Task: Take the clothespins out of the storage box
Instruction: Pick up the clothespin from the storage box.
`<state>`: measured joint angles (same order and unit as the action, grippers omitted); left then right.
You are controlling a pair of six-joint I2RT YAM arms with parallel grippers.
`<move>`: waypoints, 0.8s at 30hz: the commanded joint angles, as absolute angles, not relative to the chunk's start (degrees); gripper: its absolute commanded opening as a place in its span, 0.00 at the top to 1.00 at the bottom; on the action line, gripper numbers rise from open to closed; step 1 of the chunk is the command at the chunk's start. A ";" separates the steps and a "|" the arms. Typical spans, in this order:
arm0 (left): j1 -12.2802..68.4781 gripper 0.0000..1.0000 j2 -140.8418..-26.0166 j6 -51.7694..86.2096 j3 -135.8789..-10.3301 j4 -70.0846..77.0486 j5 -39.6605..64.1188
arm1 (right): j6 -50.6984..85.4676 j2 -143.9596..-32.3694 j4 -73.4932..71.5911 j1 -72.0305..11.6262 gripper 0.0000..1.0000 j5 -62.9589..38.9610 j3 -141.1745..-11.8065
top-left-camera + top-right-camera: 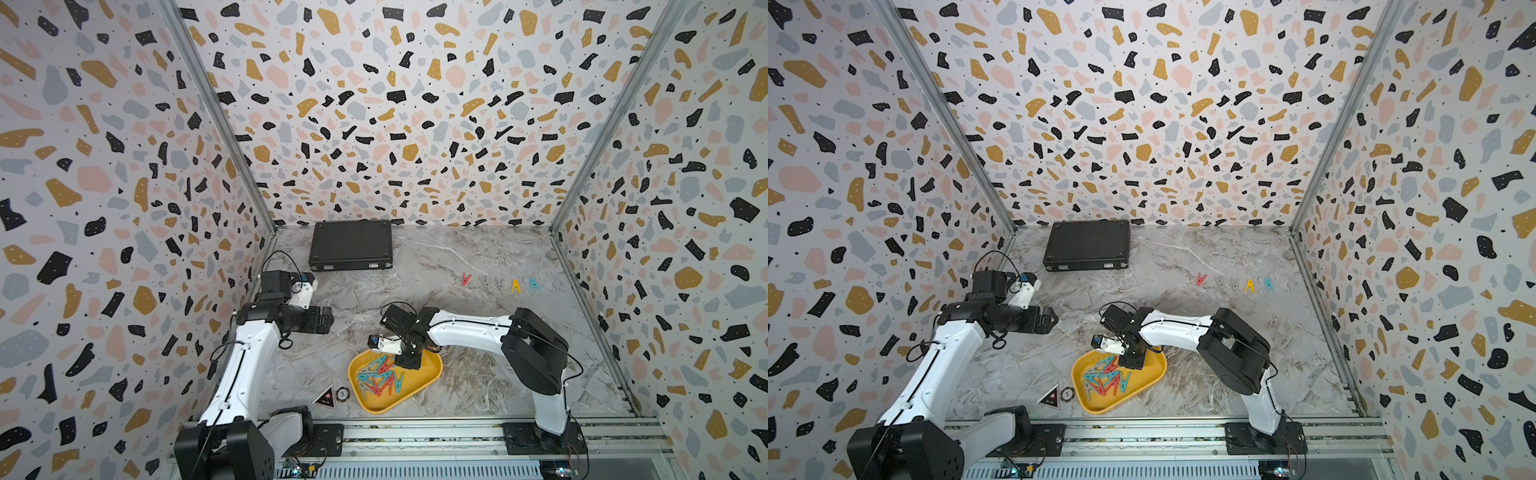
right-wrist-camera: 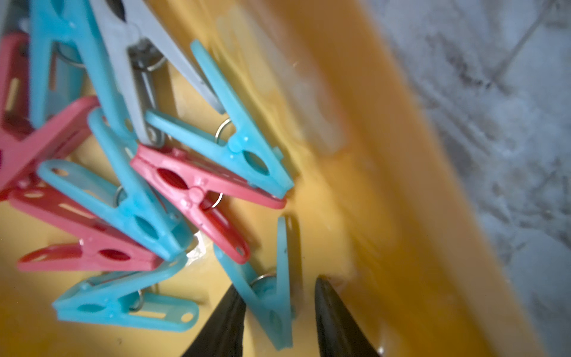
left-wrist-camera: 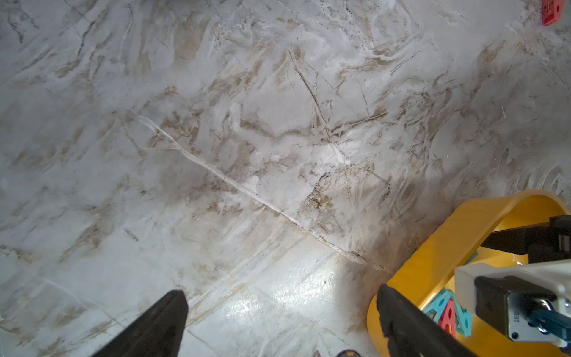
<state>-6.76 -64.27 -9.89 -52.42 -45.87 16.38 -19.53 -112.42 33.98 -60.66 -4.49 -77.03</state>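
Note:
The yellow storage box [image 1: 432,376] [image 1: 1154,370] sits near the table's front middle and holds a pile of teal, red and grey clothespins [image 1: 380,376] [image 1: 1106,378]. My right gripper [image 1: 405,361] [image 2: 278,282] reaches down into the box by its far wall [image 2: 386,185]. Its jaws straddle one teal clothespin [image 2: 278,309]; one finger touches it and a gap shows on the other side. Toward the back right of the table lie a red clothespin [image 1: 466,279], a yellow one [image 1: 515,286] and a teal one [image 1: 534,284]. My left gripper [image 1: 328,320] [image 3: 281,292] hangs open and empty over bare table, left of the box [image 3: 432,247].
A shut black latched case [image 1: 351,245] lies at the back left by the wall. A triangular badge [image 1: 325,398] and a round chip [image 1: 342,393] lie just left of the box. Patterned walls close in three sides, and a metal rail [image 1: 415,436] runs along the front.

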 commanded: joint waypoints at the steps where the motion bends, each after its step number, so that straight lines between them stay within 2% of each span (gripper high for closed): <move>1: -7.29 0.00 -64.12 -10.64 -52.50 -45.35 16.52 | -18.73 -109.84 35.84 -60.82 0.61 -2.28 -75.33; 17: -7.47 0.00 -63.88 -10.68 -52.51 -45.42 16.70 | -17.76 -105.91 36.58 -60.82 0.86 -1.19 -73.74; 24: -7.65 0.00 -63.95 -10.65 -52.38 -45.41 16.78 | -17.40 -105.27 37.36 -60.80 0.91 -1.21 -73.73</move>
<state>-7.22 -64.25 -9.89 -52.42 -45.87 16.40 -18.24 -108.86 35.40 -60.77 -1.58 -73.87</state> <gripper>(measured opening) 0.997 0.136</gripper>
